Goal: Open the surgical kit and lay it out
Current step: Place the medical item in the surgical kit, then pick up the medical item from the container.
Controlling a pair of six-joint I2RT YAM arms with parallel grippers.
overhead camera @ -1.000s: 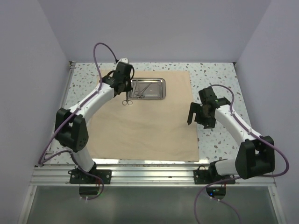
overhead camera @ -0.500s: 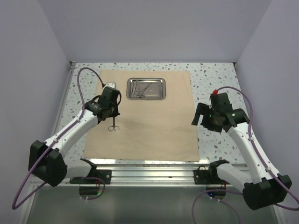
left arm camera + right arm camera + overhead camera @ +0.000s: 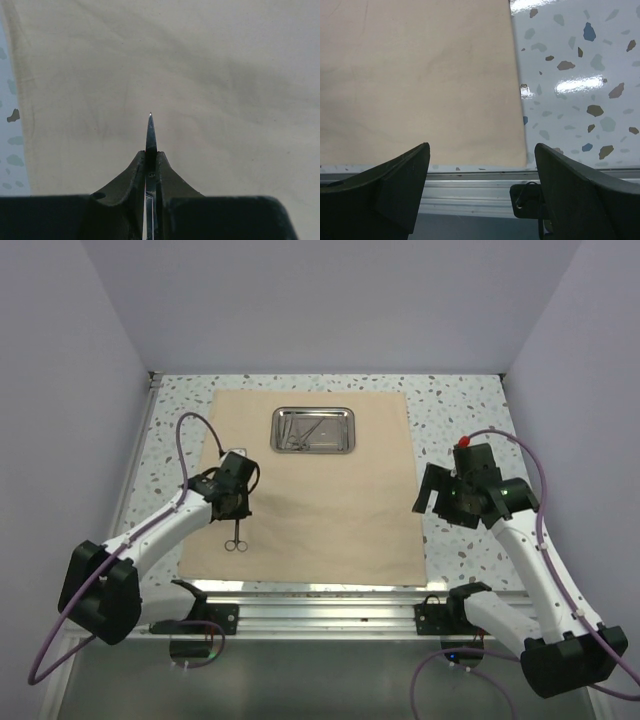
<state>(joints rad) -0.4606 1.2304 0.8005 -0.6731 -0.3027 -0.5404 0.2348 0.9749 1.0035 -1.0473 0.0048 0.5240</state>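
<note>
The tan cloth wrap [image 3: 310, 490] lies spread flat on the speckled table. The steel tray [image 3: 347, 430] sits on its far part with several small silver instruments [image 3: 300, 432] inside. My left gripper [image 3: 236, 510] is shut on a pair of silver scissor-like forceps [image 3: 236, 538], whose finger rings hang toward the cloth's near left. In the left wrist view the forceps tip [image 3: 150, 132] sticks out between the closed fingers [image 3: 131, 175] above the cloth [image 3: 200, 75]. My right gripper [image 3: 432, 492] is open and empty at the cloth's right edge; its view shows the cloth's near right corner [image 3: 420, 80].
The aluminium rail [image 3: 320, 595] runs along the table's near edge, seen also in the right wrist view [image 3: 465, 197]. Purple walls enclose the table on three sides. Bare speckled table [image 3: 460, 410] lies right of the cloth.
My left gripper has carried the forceps from beside the tray toward the near left of the cloth. My right arm has drawn back and turned at the cloth's right edge.
</note>
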